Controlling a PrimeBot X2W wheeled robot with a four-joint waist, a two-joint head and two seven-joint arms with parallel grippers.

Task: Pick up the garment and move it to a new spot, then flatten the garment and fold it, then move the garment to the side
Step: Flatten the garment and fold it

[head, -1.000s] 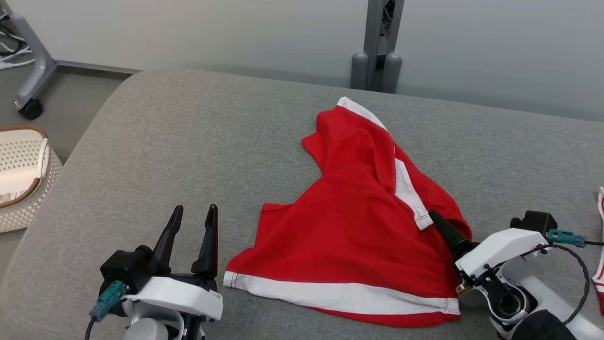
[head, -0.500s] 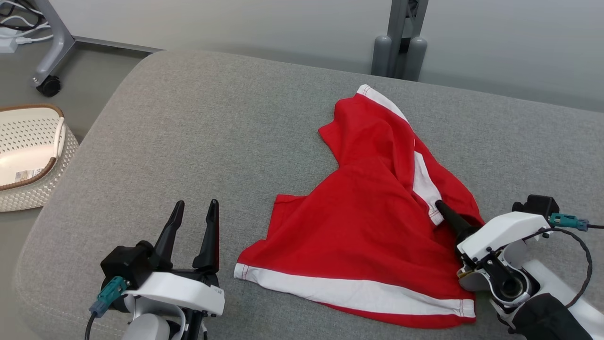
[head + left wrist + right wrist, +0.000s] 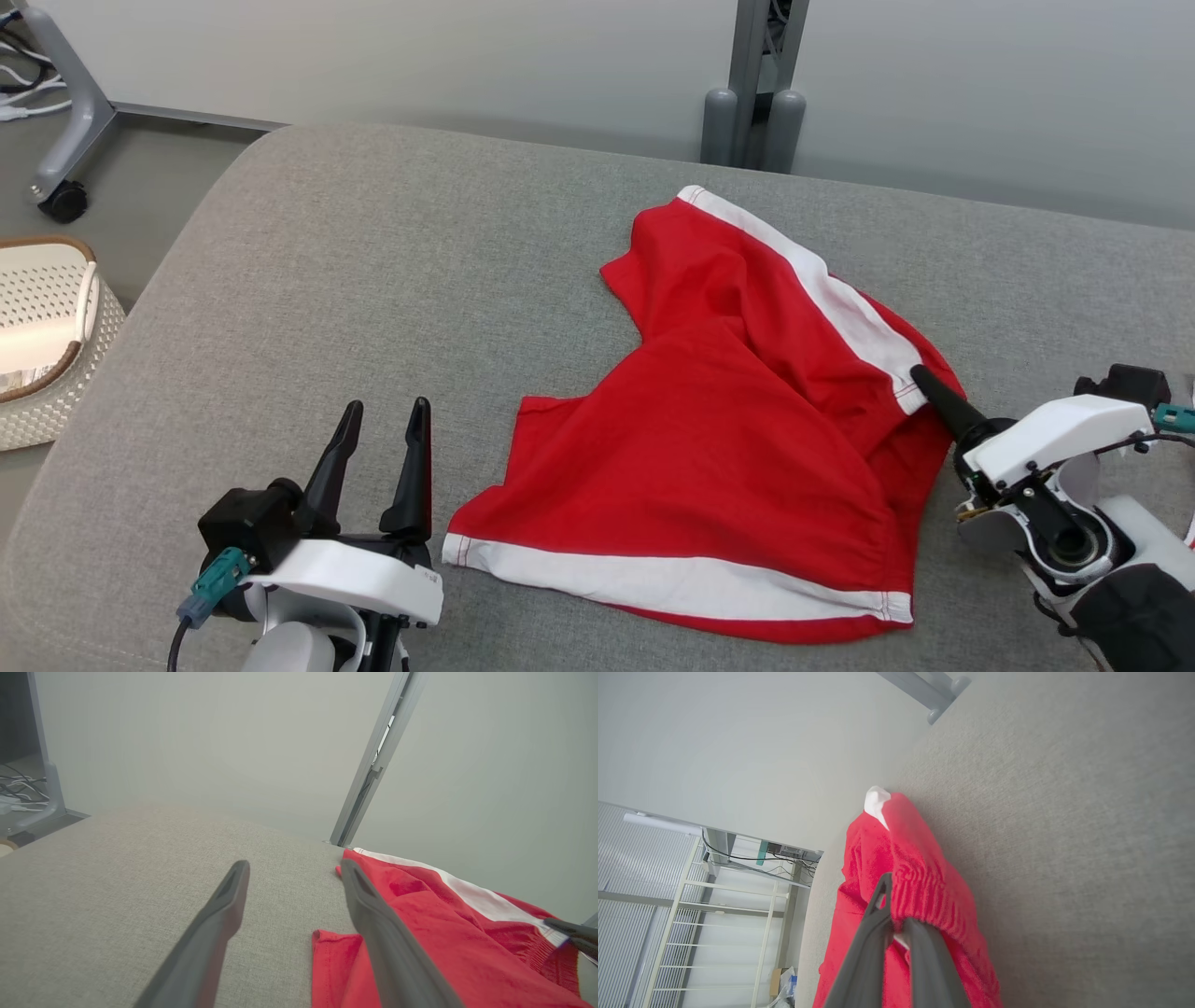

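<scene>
A red garment [image 3: 728, 439] with white bands lies crumpled on the grey cushioned surface [image 3: 373, 280]. My right gripper [image 3: 920, 376] is shut on the garment's right edge, where the white band ends. In the right wrist view the right gripper [image 3: 896, 914] pinches a bunched fold of the red garment [image 3: 896, 858]. My left gripper [image 3: 387, 408] rests open at the lower left, just left of the garment's near corner and holding nothing. The left wrist view shows the left gripper [image 3: 294, 868] open, with the garment [image 3: 444, 933] past its right finger.
A white perforated basket [image 3: 47, 336] stands on the floor to the left of the surface. A grey post [image 3: 752, 103] rises behind the far edge. A wheeled stand leg [image 3: 65, 121] is at the back left. Bare cushion stretches left of the garment.
My right gripper has shut on the garment's right edge and drawn it rightward, straightening the white band. The head camera shifted. The left gripper stayed still.
</scene>
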